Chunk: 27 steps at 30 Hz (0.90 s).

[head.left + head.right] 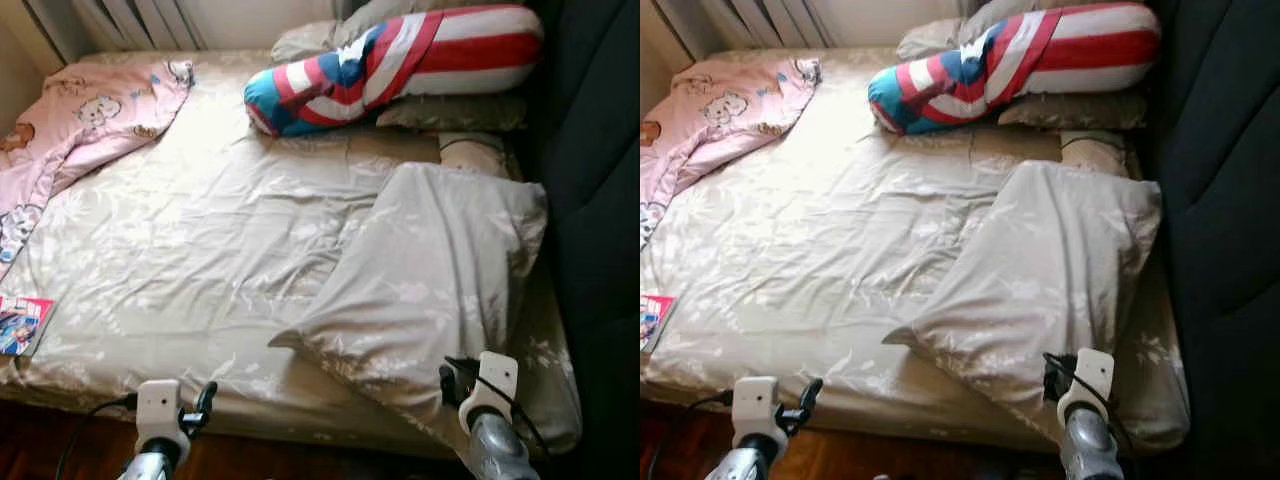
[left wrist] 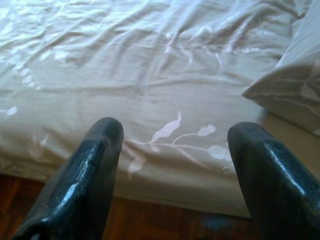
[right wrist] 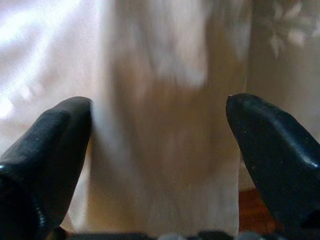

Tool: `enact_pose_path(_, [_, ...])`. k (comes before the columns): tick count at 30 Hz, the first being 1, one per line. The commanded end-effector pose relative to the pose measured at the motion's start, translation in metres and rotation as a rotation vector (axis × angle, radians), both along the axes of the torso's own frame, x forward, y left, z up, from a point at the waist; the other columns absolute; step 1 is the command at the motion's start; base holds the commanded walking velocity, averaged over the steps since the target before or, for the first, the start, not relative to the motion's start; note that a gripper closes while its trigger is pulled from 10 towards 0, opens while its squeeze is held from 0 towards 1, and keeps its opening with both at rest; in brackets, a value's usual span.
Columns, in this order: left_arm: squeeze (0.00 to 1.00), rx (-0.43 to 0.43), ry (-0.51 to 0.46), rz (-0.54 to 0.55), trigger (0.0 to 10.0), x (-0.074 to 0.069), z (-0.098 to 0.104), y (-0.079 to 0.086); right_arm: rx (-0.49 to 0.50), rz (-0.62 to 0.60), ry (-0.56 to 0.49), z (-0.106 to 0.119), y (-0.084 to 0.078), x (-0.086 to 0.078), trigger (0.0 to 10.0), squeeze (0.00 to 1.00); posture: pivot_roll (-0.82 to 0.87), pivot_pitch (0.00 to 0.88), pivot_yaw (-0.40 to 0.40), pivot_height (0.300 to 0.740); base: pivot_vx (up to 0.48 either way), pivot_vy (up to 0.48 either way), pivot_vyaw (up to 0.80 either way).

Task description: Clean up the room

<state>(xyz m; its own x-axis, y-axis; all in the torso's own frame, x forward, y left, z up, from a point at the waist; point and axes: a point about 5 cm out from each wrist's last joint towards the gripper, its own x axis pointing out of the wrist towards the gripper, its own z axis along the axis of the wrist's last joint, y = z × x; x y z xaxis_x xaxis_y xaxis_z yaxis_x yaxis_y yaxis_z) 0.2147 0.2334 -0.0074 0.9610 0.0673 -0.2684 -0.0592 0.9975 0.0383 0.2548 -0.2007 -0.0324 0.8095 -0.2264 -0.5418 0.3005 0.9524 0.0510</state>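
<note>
- The right gripper (image 3: 159,145) has its two black fingers (image 3: 50,150) spread wide apart, with the beige pillow (image 1: 430,280) filling the gap between them; in the left eye view it sits at the lower right of the frame, at the pillow's near edge.
- The left gripper (image 2: 172,165) also has its fingers parted, gripping nothing, low in the lower left of the left eye view just off the near edge of the bed (image 1: 200,250), above the wooden floor (image 2: 150,222).
- The pillow lies tilted across the lower right part of the bed, one corner pointing toward the frame's centre.
- A red, white and blue bolster (image 1: 390,65) lies across the top centre, resting on more beige pillows.
- A pink blanket (image 1: 80,130) with cartoon prints is bunched in the upper left.
- A magazine (image 1: 20,325) rests at the left edge of the bed.
- A dark curtain or panel (image 1: 595,200) runs down the right side.
</note>
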Motion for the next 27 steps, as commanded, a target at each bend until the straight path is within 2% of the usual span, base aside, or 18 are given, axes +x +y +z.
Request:
enact_pose_path(1, [0.0, -0.01, 0.022, 0.011, 10.0, -0.006, -0.002, 0.003, 0.029, -0.006, 0.056, -0.01, 0.004, -0.011, 10.0, 0.0, 0.08, 0.3, 0.115, 0.74, 0.0, 0.0, 0.0])
enact_pose_path(5, [0.0, -0.005, -0.01, -0.014, 10.0, -0.007, 0.011, 0.001, 0.054, 0.013, 0.072, -0.013, 0.008, -0.013, 10.0, 0.0, 0.1, 0.315, 0.13, 0.74, 0.0, 0.0, 0.0])
enact_pose_path(14, [0.0, 0.014, -0.052, -0.051, 10.0, -0.012, 0.038, 0.001, 0.044, 0.014, 0.106, -0.018, 0.01, -0.019, 10.0, 0.0, 0.14, 0.353, 0.166, 0.74, 0.0, 0.0, 0.0])
enact_pose_path(18, [0.0, 0.029, -0.055, -0.075, 10.0, -0.017, 0.055, 0.0, 0.098, 0.01, 0.1, -0.021, 0.016, -0.022, 10.0, 0.0, 0.18, 0.379, 0.204, 0.74, 0.0, 0.0, 0.0])
enact_pose_path(22, [0.0, 0.038, -0.058, -0.082, 10.0, -0.018, 0.062, 0.001, 0.112, 0.006, 0.088, -0.02, 0.019, -0.021, 10.0, 0.0, 0.18, 0.38, 0.21, 0.74, 0.0, 0.0, 0.0])
enact_pose_path(23, [0.0, 0.039, -0.063, -0.082, 10.0, -0.016, 0.064, 0.002, 0.126, 0.007, 0.074, -0.019, 0.02, -0.02, 8.4, 0.0, 0.19, 0.379, 0.212, 0.74, 0.0, 0.0, 0.0])
enact_pose_path(24, [0.0, 0.04, -0.068, -0.081, 10.0, -0.015, 0.067, 0.002, 0.139, 0.014, 0.056, -0.018, 0.022, -0.018, 0.5, 0.0, 0.19, 0.379, 0.211, 0.74, 0.0, 0.0, 0.0])
enact_pose_path(25, [0.0, 0.04, -0.07, -0.081, 10.0, -0.014, 0.068, 0.002, 0.139, 0.024, 0.047, -0.017, 0.024, -0.017, 0.0, 0.0, 0.19, 0.379, 0.211, 0.74, 0.0, 0.0, 0.0])
enact_pose_path(27, [0.0, 0.036, -0.071, -0.08, 10.0, -0.013, 0.069, 0.0, 0.142, 0.05, 0.029, -0.014, 0.027, -0.014, 0.0, 0.0, 0.18, 0.381, 0.21, 0.74, 0.0, 0.0, 0.0])
